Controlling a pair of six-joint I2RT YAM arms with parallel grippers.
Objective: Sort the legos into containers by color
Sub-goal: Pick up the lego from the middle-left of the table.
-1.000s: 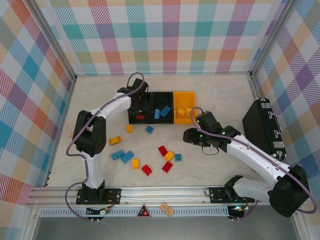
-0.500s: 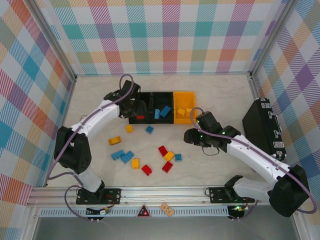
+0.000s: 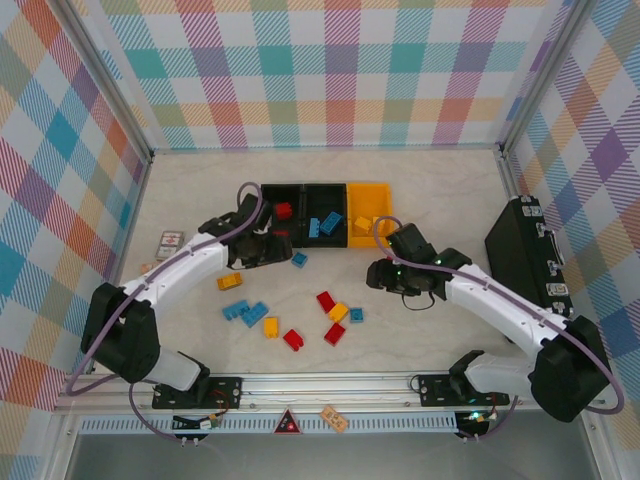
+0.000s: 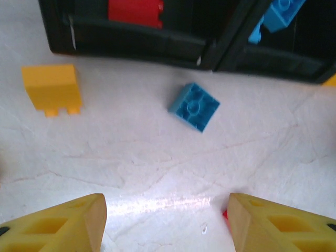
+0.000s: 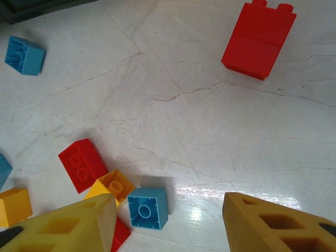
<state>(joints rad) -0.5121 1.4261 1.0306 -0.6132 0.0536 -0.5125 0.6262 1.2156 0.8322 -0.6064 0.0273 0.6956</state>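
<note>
1. On the pale marbled table (image 3: pixel 440 190), a black case (image 3: pixel 522 250) lies by the right wall, well apart from everything else.
2. Near the back centre, three joined bins sit in a row: a left black bin (image 3: pixel 295 230), a middle black bin (image 3: pixel 325 195) and a yellow bin (image 3: pixel 372 192).
3. The left gripper (image 4: pixel 165 207) hovers just in front of the left black bin. Its fingers are spread with nothing between them.
4. The right gripper (image 5: pixel 169 202) hangs over the table in front of the yellow bin. It is likewise spread and empty.
5. Two sorted red bricks lie in the left black bin. Sorted blue bricks (image 3: pixel 325 224) are in the middle one, and sorted yellow bricks (image 3: pixel 362 224) are in the yellow one.
6. Ahead of the left gripper, a yellow block (image 4: pixel 51 89) and a blue block (image 4: pixel 194 106) lie on the table just before the bin wall, apart from each other.
7. Ahead of the right gripper lies a tall red block (image 5: pixel 258 39). Nearer its fingers, a flat red brick (image 5: pixel 81 164) touches a yellow piece (image 5: pixel 110 184), with a small blue piece (image 5: pixel 148 208) just beside them.
8. Further left, loose on the table, are a yellow brick (image 3: pixel 230 281), a pair of blue bricks (image 3: pixel 245 312), another yellow one (image 3: pixel 271 327) and a red one (image 3: pixel 293 340).
9. A small printed card (image 3: pixel 171 243) lies near the left wall.
</note>
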